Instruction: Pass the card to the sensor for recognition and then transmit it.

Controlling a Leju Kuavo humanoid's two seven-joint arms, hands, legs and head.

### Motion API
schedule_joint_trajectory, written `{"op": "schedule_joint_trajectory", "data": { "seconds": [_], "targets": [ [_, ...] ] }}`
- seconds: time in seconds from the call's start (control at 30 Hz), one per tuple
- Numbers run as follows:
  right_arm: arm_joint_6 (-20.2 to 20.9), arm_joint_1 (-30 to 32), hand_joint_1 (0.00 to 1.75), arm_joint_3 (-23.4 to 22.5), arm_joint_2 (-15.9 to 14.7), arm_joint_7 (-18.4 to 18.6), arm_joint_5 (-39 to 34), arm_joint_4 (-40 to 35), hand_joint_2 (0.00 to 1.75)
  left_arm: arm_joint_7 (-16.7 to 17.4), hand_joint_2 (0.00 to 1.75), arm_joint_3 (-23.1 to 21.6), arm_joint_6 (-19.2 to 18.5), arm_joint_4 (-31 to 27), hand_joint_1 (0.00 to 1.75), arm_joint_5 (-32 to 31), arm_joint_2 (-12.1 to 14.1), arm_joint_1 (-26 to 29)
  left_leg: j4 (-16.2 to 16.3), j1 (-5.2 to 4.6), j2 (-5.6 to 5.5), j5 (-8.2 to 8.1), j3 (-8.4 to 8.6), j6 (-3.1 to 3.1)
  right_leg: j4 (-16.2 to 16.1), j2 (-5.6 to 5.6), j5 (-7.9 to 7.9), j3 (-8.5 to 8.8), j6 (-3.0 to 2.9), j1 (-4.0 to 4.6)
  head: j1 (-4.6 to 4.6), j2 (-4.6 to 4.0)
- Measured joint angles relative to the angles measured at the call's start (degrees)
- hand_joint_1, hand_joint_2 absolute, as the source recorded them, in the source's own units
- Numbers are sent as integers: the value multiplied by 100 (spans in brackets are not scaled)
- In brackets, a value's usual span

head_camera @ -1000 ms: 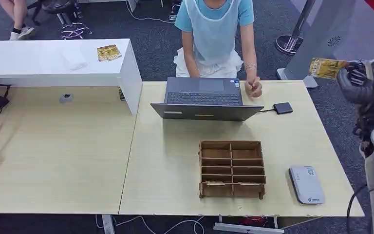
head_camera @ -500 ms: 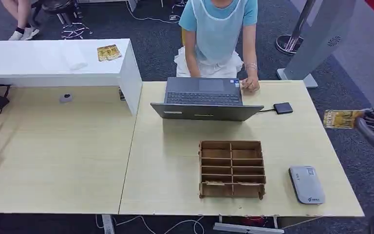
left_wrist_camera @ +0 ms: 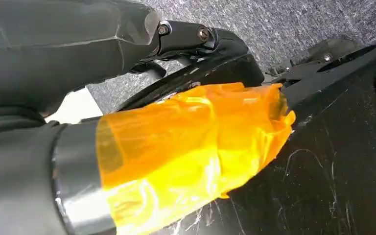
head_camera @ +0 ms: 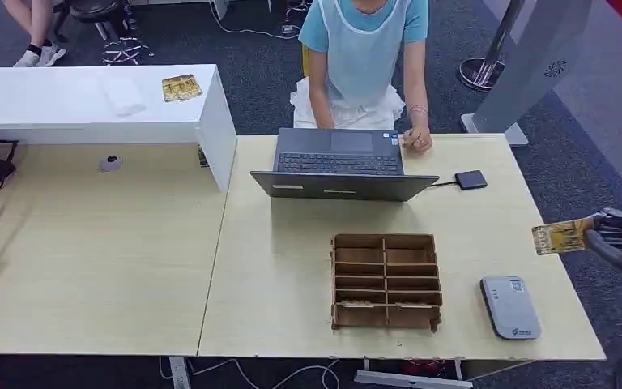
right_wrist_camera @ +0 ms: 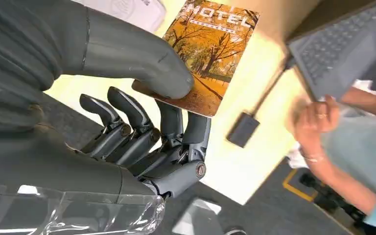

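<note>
Grey carpet surrounds a pale wooden counter (head_camera: 291,243), and the right hand (head_camera: 619,235) hangs just off its right edge, over the carpet. That hand pinches the card (head_camera: 563,237): in the right wrist view the thick thumb (right_wrist_camera: 142,63) presses on the card's orange printed face (right_wrist_camera: 205,49) while the darker fingers (right_wrist_camera: 171,122) back it from the other side, the remaining fingers curled loosely beneath. Only one short end is held; the rest of the card sticks out free.

From the hand, the card's long axis points inward, toward the counter, lying close to level with a slight tilt, and its free end reaches over the counter's edge. Just beyond and nearer the robot than that free end lies the sensor (head_camera: 510,306), a flat grey pad on the counter's near right corner. It sits below the card and a little inward of the hand, near but not under it, so I judge the coming move to be a short reach inward and down, pulled back toward the robot, bringing the card's face over the pad.

Farther from the hand stand a wooden rack (head_camera: 385,281), then a laptop (head_camera: 340,166) with a person (head_camera: 360,57) behind it.

The right hand is clearly the nearer one. The left hand (left_wrist_camera: 68,58) appears in its wrist view as a dark blur beside orange tape; I cannot tell how its fingers lie.
</note>
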Motion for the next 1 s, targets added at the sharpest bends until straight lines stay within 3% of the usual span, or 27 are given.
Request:
{"op": "schedule_joint_trajectory", "data": {
  "seconds": [0.43, 1.0],
  "targets": [
    [-186, -405, 175, 940, 107, 7, 280, 905, 175, 0, 0, 2, -9, 0, 0, -140, -2, -14, 0, 0, -1, 0, -1, 0, 0, -2, 0, 0, 0, 0, -2, 2],
    [-216, -479, 175, 1305, 363, 0, 411, 1423, 175, 9, 0, 2, -15, 0, 0, -212, -2, -17, 0, -1, -1, 0, -1, 0, 0, -2, 0, 0, 0, -1, -2, 2]
  ]
}}
